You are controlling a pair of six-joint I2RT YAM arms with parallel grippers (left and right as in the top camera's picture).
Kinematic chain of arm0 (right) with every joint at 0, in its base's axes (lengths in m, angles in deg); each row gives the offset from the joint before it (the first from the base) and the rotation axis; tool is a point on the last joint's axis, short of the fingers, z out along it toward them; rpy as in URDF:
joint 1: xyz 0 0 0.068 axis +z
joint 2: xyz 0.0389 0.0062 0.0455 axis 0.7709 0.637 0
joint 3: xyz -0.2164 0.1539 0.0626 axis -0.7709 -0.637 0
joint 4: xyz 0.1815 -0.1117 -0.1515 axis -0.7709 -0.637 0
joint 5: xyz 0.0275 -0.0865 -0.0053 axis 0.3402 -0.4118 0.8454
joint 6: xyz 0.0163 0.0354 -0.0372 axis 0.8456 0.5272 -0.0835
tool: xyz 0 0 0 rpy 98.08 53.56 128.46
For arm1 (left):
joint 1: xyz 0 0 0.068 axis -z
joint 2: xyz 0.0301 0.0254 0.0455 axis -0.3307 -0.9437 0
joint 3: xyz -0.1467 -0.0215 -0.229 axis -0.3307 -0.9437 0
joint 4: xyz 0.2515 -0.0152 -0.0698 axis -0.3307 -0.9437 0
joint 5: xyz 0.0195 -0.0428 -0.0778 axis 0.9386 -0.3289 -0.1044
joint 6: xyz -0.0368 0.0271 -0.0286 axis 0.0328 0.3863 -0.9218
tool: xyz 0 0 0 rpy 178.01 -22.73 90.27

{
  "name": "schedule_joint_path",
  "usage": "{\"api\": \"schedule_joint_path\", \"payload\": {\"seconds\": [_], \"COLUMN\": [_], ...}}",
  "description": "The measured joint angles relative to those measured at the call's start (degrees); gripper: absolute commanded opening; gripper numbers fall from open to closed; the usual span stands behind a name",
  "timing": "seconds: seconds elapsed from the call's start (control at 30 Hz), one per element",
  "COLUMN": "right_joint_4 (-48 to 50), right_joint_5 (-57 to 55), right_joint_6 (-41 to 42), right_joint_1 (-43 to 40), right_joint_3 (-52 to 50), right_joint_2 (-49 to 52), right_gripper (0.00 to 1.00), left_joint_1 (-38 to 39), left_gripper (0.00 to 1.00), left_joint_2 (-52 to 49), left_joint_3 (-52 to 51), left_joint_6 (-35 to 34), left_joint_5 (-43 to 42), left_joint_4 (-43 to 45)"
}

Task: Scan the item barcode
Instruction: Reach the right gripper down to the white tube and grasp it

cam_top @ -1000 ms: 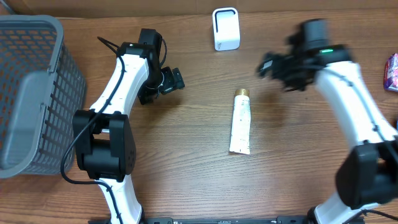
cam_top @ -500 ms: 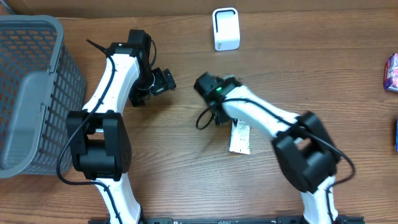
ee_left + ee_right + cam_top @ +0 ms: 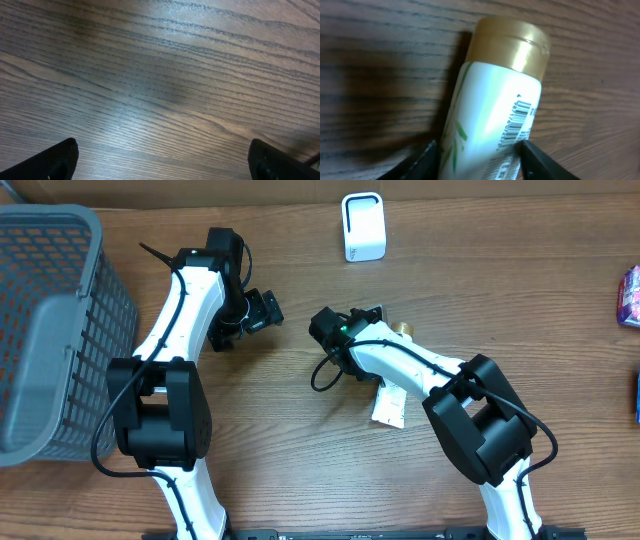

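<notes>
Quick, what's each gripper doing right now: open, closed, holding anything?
Left gripper: open, holding nothing.
Right gripper: closing on the white plastic tube with a gold cap.

surface: brown wood-grain table [image 3: 300, 480] | light: soft glare on grain

**Table stock, counted by kind**

- Tube [image 3: 388, 405], white with a gold cap: one. It lies on the table and serves as the reference point for this list.
- Barcode [image 3: 519, 125]: one, printed on the tube's side.
- Scanner [image 3: 362, 225], white: one, beyond the tube's cap end.
- Basket [image 3: 110, 310], grey plastic mesh: one, well to the left of the tube.
- Robot arms, white and black: two. The left arm [image 3: 185, 310] stands left of the tube, and the right arm [image 3: 410, 360] reaches over it.
- Packet [image 3: 630, 295], multicoloured: one, far right of the tube and cut off by the frame edge.
- Blue item [image 3: 637, 395]: one sliver, far right of the tube. Its kind is not identifiable.
- Table [image 3: 300, 470], wood-grain: one.
</notes>
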Motion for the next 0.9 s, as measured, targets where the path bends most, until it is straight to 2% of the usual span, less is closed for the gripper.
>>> {"api": "schedule_joint_path", "payload": {"seconds": [0.43, 0.83, 0.9], "right_joint_4": [-3.04, -5.53, -5.75], "right_joint_5": [2.69, 21.53, 24.72], "right_joint_6": [1.57, -1.38, -2.86], "right_joint_1": [-5.9, -13.81, -15.52], "right_joint_3": [2.75, 13.05, 13.05], "right_joint_2": [-0.02, 0.0, 0.0], "right_gripper": [0.04, 0.04, 0.14], "left_joint_1": [0.0, 0.0, 0.0], "left_gripper": [1.0, 1.0, 1.0], "left_joint_2": [0.0, 0.0, 0.0], "left_joint_3": [0.0, 0.0, 0.0], "left_joint_6": [0.0, 0.0, 0.0], "left_joint_5": [0.0, 0.0, 0.0], "left_joint_4": [0.0, -0.02, -0.02]}}
